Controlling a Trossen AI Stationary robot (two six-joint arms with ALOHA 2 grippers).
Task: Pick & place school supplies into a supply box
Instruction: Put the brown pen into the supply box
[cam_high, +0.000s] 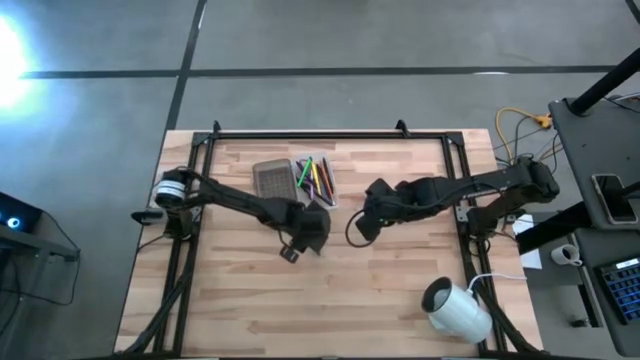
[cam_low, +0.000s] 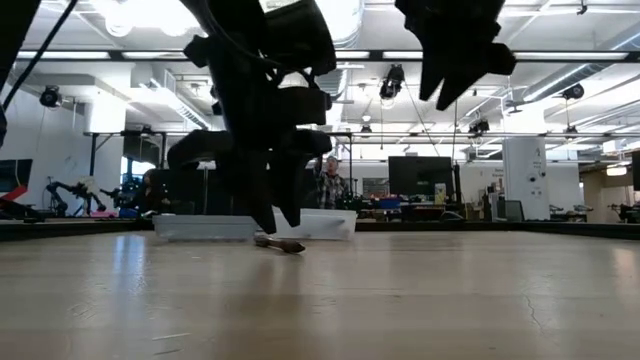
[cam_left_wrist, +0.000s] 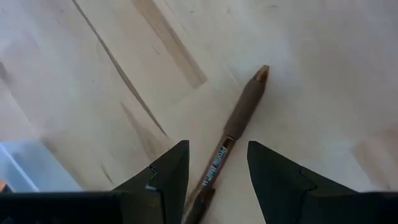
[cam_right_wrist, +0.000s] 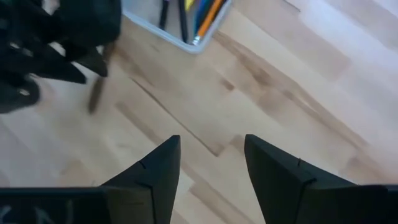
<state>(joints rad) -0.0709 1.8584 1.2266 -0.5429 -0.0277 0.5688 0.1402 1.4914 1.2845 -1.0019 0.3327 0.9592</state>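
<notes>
A brown pen (cam_left_wrist: 239, 118) lies flat on the wooden table near its middle, also seen as the brown pen (cam_low: 282, 243) in the low view. My left gripper (cam_left_wrist: 217, 168) is open and points down over it, one finger on either side of the barrel's rear half, without plainly touching it. My right gripper (cam_right_wrist: 211, 168) is open and hovers above bare table to the right of the left gripper (cam_high: 300, 240). The clear supply box (cam_high: 318, 180) sits toward the far edge with yellow, green, orange and dark pens lying in it.
The grey textured lid (cam_high: 273, 180) lies flat just left of the box. A white roll (cam_high: 455, 308) rests near the table's near right corner. A black frame rail (cam_high: 300, 135) runs along the far edge. A person (cam_low: 328, 185) stands in the room beyond.
</notes>
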